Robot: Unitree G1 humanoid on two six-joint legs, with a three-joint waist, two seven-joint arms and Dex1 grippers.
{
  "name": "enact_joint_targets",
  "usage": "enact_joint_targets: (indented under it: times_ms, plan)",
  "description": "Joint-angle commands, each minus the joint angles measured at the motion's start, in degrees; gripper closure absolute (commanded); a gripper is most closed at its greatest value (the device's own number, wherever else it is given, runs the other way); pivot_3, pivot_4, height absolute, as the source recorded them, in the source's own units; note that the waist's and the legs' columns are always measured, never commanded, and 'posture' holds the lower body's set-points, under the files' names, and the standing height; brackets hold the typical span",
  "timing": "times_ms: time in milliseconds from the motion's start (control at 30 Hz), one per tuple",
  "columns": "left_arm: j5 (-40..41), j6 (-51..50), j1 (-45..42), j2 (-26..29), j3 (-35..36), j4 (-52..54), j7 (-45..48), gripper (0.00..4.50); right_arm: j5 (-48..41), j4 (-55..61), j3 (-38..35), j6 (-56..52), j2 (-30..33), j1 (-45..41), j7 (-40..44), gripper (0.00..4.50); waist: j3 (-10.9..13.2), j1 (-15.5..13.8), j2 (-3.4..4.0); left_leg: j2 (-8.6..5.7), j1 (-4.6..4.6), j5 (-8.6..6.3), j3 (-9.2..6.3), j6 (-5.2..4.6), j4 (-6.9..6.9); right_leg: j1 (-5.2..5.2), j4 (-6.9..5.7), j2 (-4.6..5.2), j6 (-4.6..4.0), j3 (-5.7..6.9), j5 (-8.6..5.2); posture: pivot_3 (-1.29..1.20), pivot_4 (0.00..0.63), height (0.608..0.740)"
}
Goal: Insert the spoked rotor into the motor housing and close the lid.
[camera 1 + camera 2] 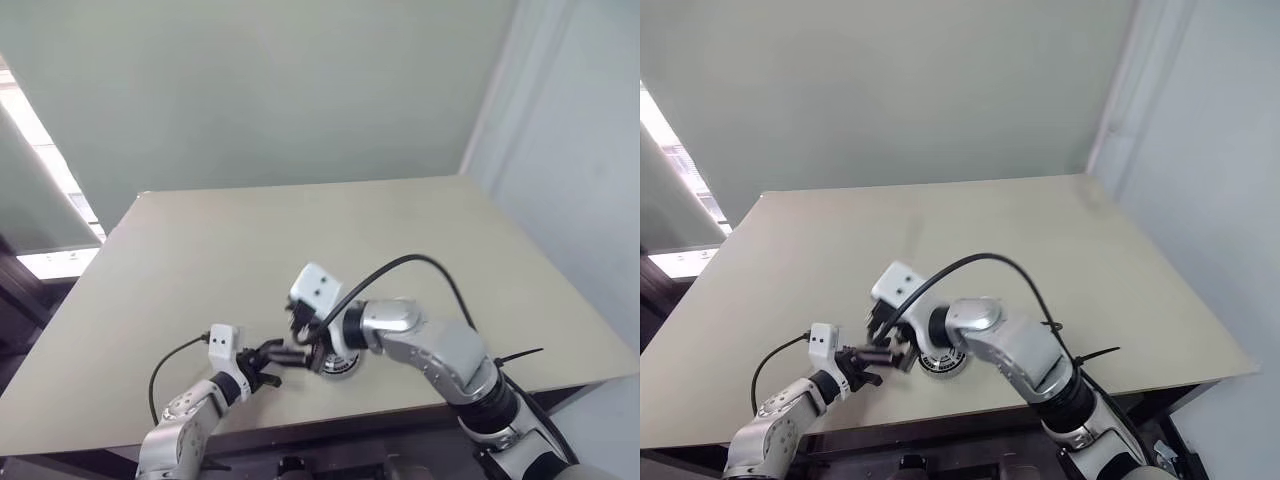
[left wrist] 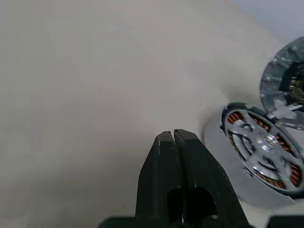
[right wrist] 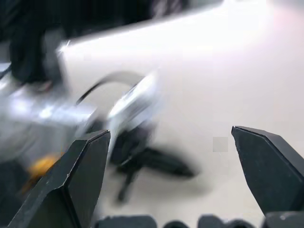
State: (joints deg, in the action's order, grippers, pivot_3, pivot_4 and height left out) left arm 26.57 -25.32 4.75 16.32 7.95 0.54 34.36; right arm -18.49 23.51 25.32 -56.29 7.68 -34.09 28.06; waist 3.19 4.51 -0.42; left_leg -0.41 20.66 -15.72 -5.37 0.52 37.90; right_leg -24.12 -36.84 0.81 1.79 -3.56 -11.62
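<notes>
Soft, even daylight fills the head views, with a bright window strip blown out at the left edge. The surface shows only faint shadows. The right wrist view is heavily motion-blurred, glaring white along its top; the left wrist view is mildly soft.

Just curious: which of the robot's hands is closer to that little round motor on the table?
Right. The right hand hangs open just above the motor housing; the left hand, shut, sits beside it on its left, slightly farther.

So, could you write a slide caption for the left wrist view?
Shut left gripper over the table, beside the motor housing holding the spoked rotor.
</notes>
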Motion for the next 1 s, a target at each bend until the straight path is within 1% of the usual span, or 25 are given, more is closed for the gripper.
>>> enact_joint_targets:
  times_ms: [33, 100, 167, 300, 367, 433, 600, 833, 933, 1000]
  plan:
    - [1.35, -0.6, 0.61, 1.22, -0.22, 4.25, 1.56, 4.5, 4.07, 1.38, -6.48, 6.47, 4.59, -2.09, -2.04, 0.02, 0.0, -0.23, 0.0, -0.02, 0.0, 0.0, 0.03, 0.0, 0.03, 0.01, 0.0, 0.02, 0.0, -0.01, 0.0, 0.0, 0.0, 0.74]
    - [1.32, -0.85, 0.98, 1.21, -0.49, 4.9, 1.36, 4.5, 6.13, 0.22, -9.93, 5.41, 6.98, -2.65, -5.22, 0.02, 0.0, -0.27, 0.0, -0.06, 0.01, 0.0, 0.07, 0.0, 0.05, 0.03, 0.03, 0.05, -0.03, -0.05, -0.02, 0.0, 0.0, 0.74]
    - [1.17, -1.03, 1.05, 1.23, -0.86, 5.36, 1.24, 4.5, 9.71, -1.64, -10.49, 7.26, 11.23, -2.18, -6.4, 0.02, -0.01, -0.42, -0.01, -0.05, 0.0, 0.0, 0.08, 0.0, 0.03, 0.02, 0.03, 0.04, -0.05, -0.07, -0.03, 0.0, 0.0, 0.74]
    - [0.99, -1.37, 0.67, 1.39, -1.36, 5.89, 1.09, 4.5, 16.78, -6.64, -7.19, 13.04, 18.82, 0.64, -6.39, 0.02, -0.01, -0.43, -0.01, -0.04, 0.0, 0.0, 0.15, 0.0, -0.08, -0.03, 0.03, 0.02, -0.05, -0.1, -0.03, 0.0, 0.0, 0.74]
    - [0.87, -1.58, 0.38, 1.53, -1.46, 6.08, 1.01, 4.5, 18.59, -9.03, -5.27, 15.42, 20.77, 2.72, -5.21, 0.02, -0.01, -0.43, -0.01, -0.04, 0.0, 0.0, 0.18, -0.01, -0.11, -0.03, 0.04, 0.02, -0.04, -0.13, -0.02, 0.0, 0.0, 0.74]
    - [0.71, -1.69, 0.12, 1.71, -1.56, 6.19, 0.94, 4.5, 19.47, -10.87, -3.67, 17.47, 21.24, 4.75, -3.67, 0.02, -0.01, -0.26, -0.02, -0.02, -0.01, 0.0, 0.23, -0.02, -0.12, -0.04, 0.04, 0.0, -0.04, -0.18, -0.02, 0.0, 0.0, 0.74]
    - [0.71, -2.22, -0.47, 2.21, -1.77, 6.67, 0.58, 4.5, 17.86, -11.7, -2.16, 17.93, 18.71, 8.32, 0.22, 0.02, 0.0, -0.25, -0.02, 0.0, -0.02, 0.0, 0.32, -0.03, -0.04, -0.03, 0.01, -0.04, -0.05, -0.27, -0.03, 0.0, 0.0, 0.74]
    - [0.78, -2.82, -0.94, 2.79, -1.71, 7.3, 0.21, 4.5, 11.62, -8.6, -4.57, 11.91, 8.95, 10.67, 0.86, 0.02, -0.01, -0.27, -0.05, 0.0, -0.08, 0.0, 0.26, -0.03, 0.02, 0.06, 0.0, -0.05, -0.03, -0.24, -0.02, 0.0, 0.0, 0.74]
    - [0.77, -2.91, -0.94, 2.78, -1.7, 7.4, 0.13, 4.5, 11.44, -8.32, -3.31, 10.68, 6.99, 11.49, 0.71, 0.02, -0.02, -0.41, -0.04, 0.0, -0.08, 0.0, 0.21, -0.03, -0.01, 0.06, 0.0, -0.05, -0.01, -0.22, 0.0, 0.0, 0.0, 0.74]
    - [0.59, -2.81, -0.91, 2.65, -1.78, 7.49, -0.09, 4.5, 12.44, -9.8, -0.58, 11.44, 5.76, 12.62, 0.43, 0.02, -0.01, -0.46, -0.04, -0.01, -0.07, 0.0, 0.21, -0.03, -0.01, 0.05, 0.0, -0.03, -0.01, -0.22, 0.0, 0.0, 0.0, 0.74]
